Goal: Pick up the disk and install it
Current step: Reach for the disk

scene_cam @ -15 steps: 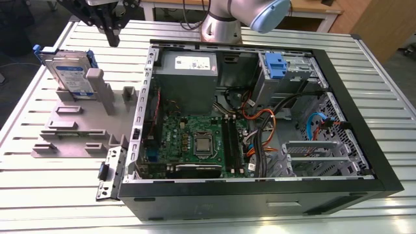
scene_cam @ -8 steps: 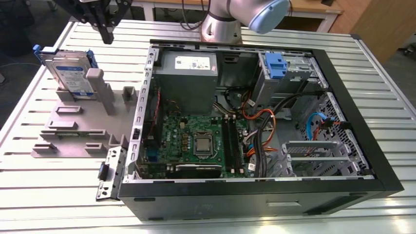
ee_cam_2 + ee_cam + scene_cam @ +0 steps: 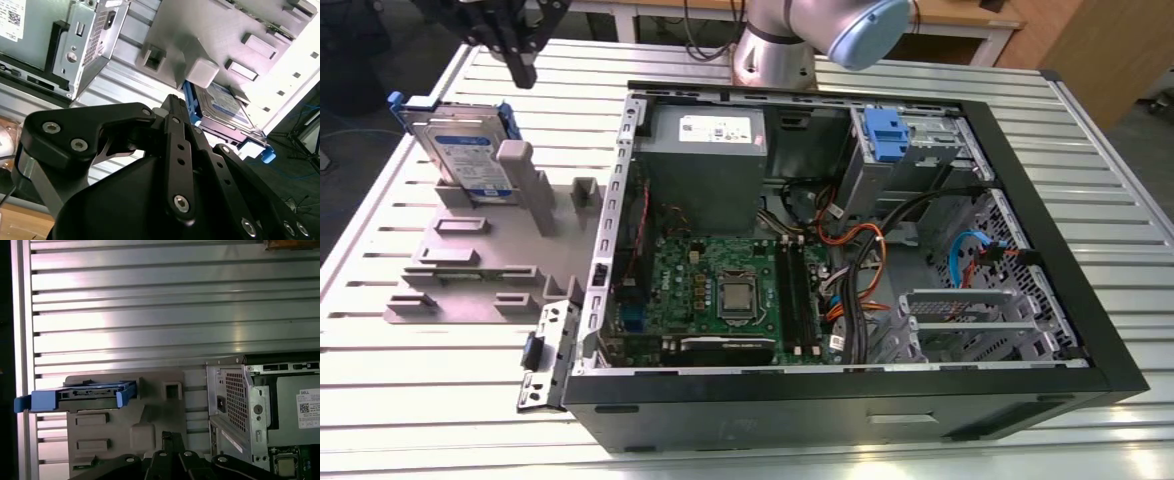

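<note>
Your gripper (image 3: pixel 520 80) hangs with its fingers pressed together on nothing, just above the disk (image 3: pixel 460 150) and clear of it. The disk stands on edge in the grey holder (image 3: pixel 454 285), to the exterior view's left of the computer case (image 3: pixel 854 405). Its long axis runs steeply upward, leaning slightly, with the label facing the exterior camera.

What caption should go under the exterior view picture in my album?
The gripper hangs near the disk standing in a grey holder beside the open computer case.
</note>
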`<state>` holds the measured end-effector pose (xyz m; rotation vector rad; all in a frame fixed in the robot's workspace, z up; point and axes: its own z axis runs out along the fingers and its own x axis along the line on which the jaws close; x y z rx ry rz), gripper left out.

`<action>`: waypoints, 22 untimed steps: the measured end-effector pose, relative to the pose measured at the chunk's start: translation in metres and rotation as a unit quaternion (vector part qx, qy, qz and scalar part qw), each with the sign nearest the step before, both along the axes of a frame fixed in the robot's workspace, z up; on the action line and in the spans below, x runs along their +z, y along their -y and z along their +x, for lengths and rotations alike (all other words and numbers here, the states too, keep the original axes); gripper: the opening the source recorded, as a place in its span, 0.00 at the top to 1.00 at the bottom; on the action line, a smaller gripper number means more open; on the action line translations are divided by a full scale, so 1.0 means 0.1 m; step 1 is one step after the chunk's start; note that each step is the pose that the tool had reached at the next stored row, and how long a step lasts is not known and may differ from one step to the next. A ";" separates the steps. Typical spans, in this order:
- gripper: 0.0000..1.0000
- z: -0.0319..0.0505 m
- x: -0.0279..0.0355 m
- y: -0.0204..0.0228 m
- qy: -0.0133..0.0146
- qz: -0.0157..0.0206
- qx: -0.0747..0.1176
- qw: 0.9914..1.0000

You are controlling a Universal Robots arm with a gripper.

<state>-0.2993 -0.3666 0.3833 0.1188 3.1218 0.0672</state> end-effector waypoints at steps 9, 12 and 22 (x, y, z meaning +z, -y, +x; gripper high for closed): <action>0.89 -0.177 -0.011 -0.016 0.000 0.000 0.000 1.000; 0.89 -0.217 -0.012 -0.017 0.000 0.000 0.000 1.000; 0.89 -0.228 -0.014 -0.018 0.000 0.000 0.000 1.000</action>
